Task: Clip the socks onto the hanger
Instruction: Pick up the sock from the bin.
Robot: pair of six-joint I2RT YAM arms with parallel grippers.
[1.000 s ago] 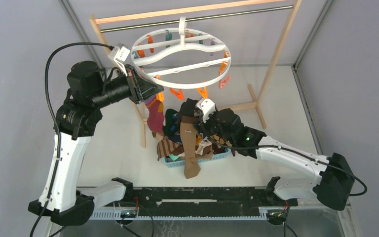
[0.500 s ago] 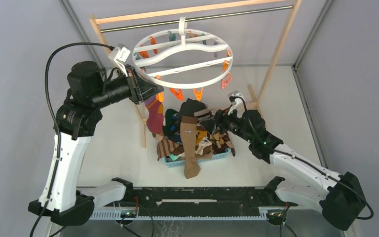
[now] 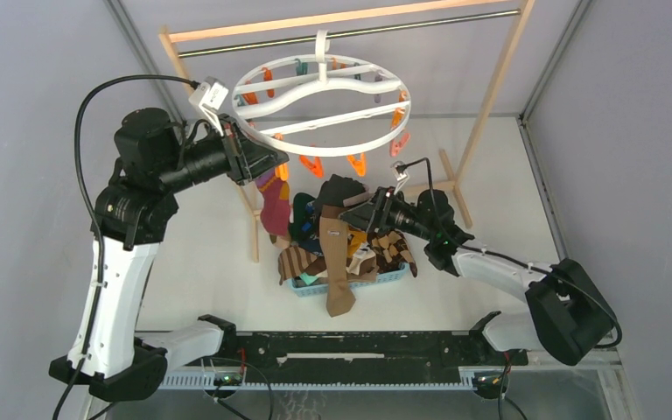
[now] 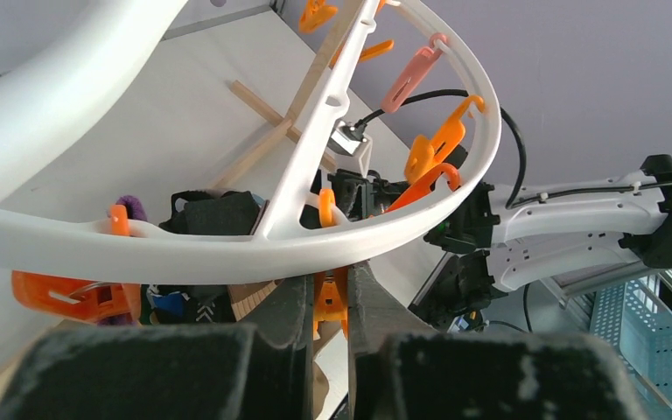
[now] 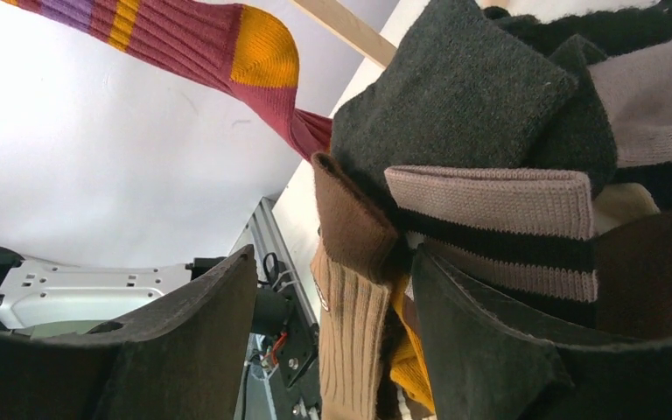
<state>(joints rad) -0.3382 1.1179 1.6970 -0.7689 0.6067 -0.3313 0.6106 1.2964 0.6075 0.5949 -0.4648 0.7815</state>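
**A:** Why was the left hand (image 3: 271, 162) up at the hanger's (image 4: 184, 254) 8 o'clock rim?

**B:** Squeezing an orange clip (image 4: 329, 302), probably readying it for a sock. The right hand (image 5: 332, 262) was spread wide around the socks (image 3: 341, 245) mid-worktop, not gripping yet.

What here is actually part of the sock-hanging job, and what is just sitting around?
Part of the job: the hanger, its orange clothespin pinched by the left end effector, the maroon striped sock already hanging, the sock pile, the open right end effector.
Just there: light-blue basket, wooden rack, table.
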